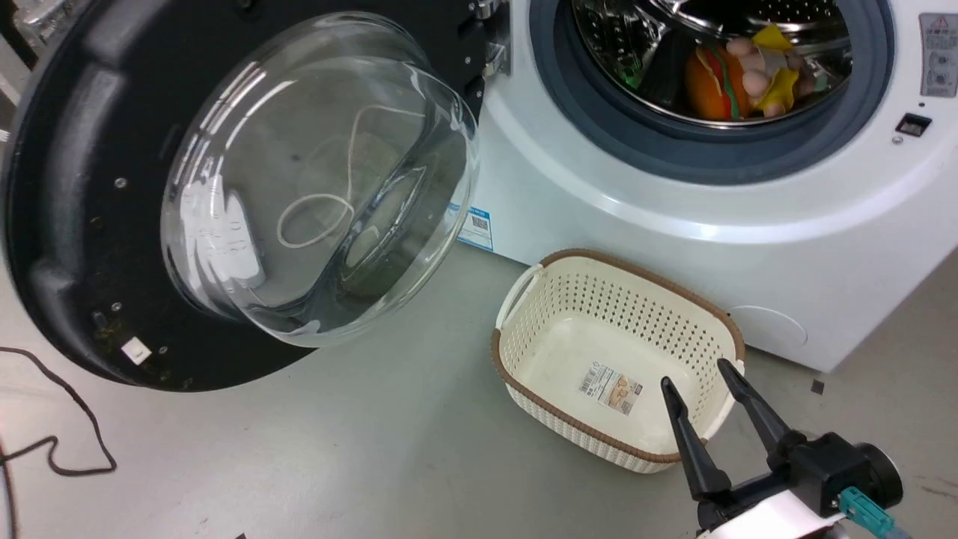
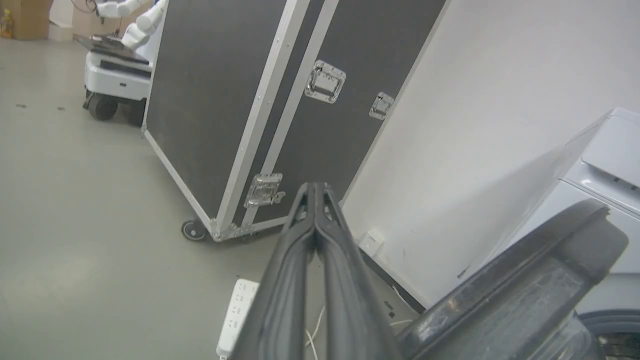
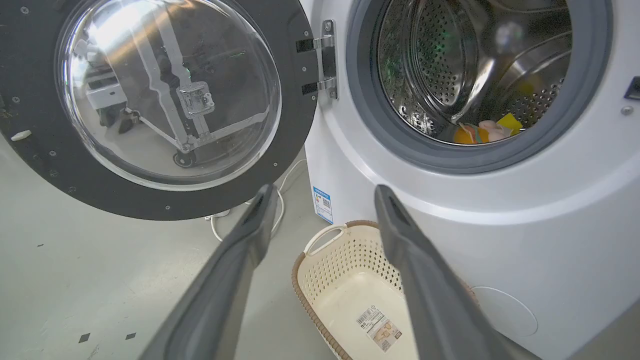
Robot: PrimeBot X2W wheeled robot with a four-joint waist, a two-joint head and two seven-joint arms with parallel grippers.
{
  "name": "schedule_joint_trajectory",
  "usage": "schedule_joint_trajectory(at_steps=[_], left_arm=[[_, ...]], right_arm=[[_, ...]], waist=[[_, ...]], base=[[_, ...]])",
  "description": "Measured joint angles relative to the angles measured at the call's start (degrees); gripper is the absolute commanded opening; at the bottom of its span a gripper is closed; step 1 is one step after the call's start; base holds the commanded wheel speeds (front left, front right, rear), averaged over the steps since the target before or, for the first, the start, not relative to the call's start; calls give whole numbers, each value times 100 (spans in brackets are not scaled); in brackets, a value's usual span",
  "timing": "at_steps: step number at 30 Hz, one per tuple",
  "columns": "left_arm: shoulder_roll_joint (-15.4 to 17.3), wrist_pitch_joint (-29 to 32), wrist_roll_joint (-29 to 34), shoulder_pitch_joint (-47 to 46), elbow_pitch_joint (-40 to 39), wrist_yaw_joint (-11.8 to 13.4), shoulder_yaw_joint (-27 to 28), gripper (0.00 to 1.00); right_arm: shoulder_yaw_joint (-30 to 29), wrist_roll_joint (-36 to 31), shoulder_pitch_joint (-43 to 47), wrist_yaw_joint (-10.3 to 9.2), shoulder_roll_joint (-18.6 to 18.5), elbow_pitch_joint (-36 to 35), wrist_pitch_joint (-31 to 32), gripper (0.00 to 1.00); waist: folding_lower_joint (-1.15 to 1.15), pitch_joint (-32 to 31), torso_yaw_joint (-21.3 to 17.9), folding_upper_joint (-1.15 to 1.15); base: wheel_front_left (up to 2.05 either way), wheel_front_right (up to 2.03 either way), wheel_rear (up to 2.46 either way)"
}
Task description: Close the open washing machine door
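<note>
Left gripper (image 2: 315, 192): fingers pressed together, nothing between them. In its wrist view it sits just beside the outer face of the washing machine door (image 2: 525, 280). It points toward a black flight case (image 2: 240, 100), with a power strip (image 2: 237, 315) on the floor below.

Door, head view: swung wide open to the left of the port, inner side toward the camera. A black rim (image 1: 67, 187) surrounds the bulging glass bowl (image 1: 314, 180). The metal hinge (image 1: 494, 45) at the door's right edge ties it to the washing machine (image 1: 636, 202).

Handling (judged): heavy, rigid, swings on one axis only. The glass is smooth and breakable, so push on the rim at its far-left edge, farthest from the hinge. A flat push with closed fingers should do, with no grasp needed. The last part of the swing likely needs a firm press so the catch seats in the latch slot (image 1: 913, 123).

Room: a loose cable (image 1: 67, 419) lies on the floor (image 1: 374, 449) under the door's left edge, low enough to clear. The cream basket (image 1: 636, 273) stands at the foot of the machine's front, below the port; its clearance under the door cannot be told. Toys (image 1: 737, 75) lie inside the drum, apparently behind the seal.

Right gripper (image 1: 694, 373): fingers spread, empty, over the basket's near-right corner, well apart from the door.
</note>
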Motion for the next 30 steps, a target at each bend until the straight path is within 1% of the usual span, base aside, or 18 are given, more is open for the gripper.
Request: schedule_joint_trajectory(at_steps=[1, 2, 4, 7, 8, 9, 10, 11, 13, 16, 17, 18, 22, 25, 26, 27, 30], left_arm=[[81, 436, -350, -140, 356, 52, 90, 0], [81, 436, -350, -140, 356, 52, 90, 0], [71, 992, -853, -321, 692, 134, 221, 0], [16, 1920, -1618, -522, 1034, 263, 360, 0], [-23, 2390, -1987, -538, 1078, 283, 430, 0], [-23, 2390, -1987, -538, 1078, 283, 430, 0], [-78, 2827, -2368, -538, 1078, 301, 534, 0], [-78, 2827, -2368, -538, 1078, 301, 534, 0], [-137, 3273, -2731, -532, 1033, 334, 604, 0], [-214, 3789, -3084, -425, 858, 358, 643, 0], [-249, 4121, -3321, -308, 732, 358, 677, 0], [-249, 4121, -3321, -308, 732, 358, 677, 0], [-455, 4700, -3669, -29, 378, 377, 589, 0], [-714, 5071, -3793, 254, 135, 407, 387, 0], [-920, 5266, -3871, 442, -62, 479, 275, 0], [-920, 5266, -3871, 442, -62, 479, 275, 0], [-1159, 5554, -4038, 728, -394, 537, 169, 0]], right_arm=[[32, 8, -26, 0, -4, 11, -22, 100], [32, 8, -26, 0, -4, 11, -22, 100], [53, 40, -59, 0, -13, 27, -56, 100], [76, 74, -63, 0, -33, 52, -97, 100], [87, 102, -63, 0, -45, 70, -142, 100], [87, 102, -63, 0, -45, 70, -142, 100], [90, 108, -63, 0, -52, 92, -166, 100], [90, 108, -63, 0, -52, 92, -166, 100], [94, 116, -64, 0, -53, 114, -190, 100], [105, 154, -63, 0, -53, 149, -237, 100], [111, 157, -63, 0, -52, 174, -266, 100], [111, 157, -63, 0, -52, 174, -266, 100], [101, 157, -63, 0, -41, 194, -274, 100], [74, 157, -63, 0, -25, 204, -277, 100], [59, 157, -63, 0, -12, 218, -280, 100], [59, 157, -63, 0, -12, 218, -280, 100], [8, 156, -63, 0, 18, 234, -281, 100]], waist=[[0, 49, -19, 0], [0, 49, -19, 0], [0, 87, -29, 0], [0, 120, -27, 0], [-1, 132, -22, 0], [-1, 132, -22, 0], [-1, 130, -17, 0], [-1, 130, -17, 0], [-1, 117, -6, 0], [-1, 82, 20, 0], [-1, 43, 37, 0], [-1, 43, 37, 0], [-1, -39, 36, 0], [-1, -91, 16, 0], [-1, -126, -13, 0], [-1, -126, -13, 0], [-1, -179, -94, 0]], base=[[0, 0, 0], [0, 0, 0], [0, 0, 0], [0, 0, 0], [0, 0, 0], [0, 0, 0], [0, 0, 0], [0, 0, 0], [0, 0, 0], [0, 0, 0], [0, 0, 0], [0, 0, 0], [0, 0, 0], [0, 0, 0], [0, 0, 0], [0, 0, 0], [0, 0, 0]])
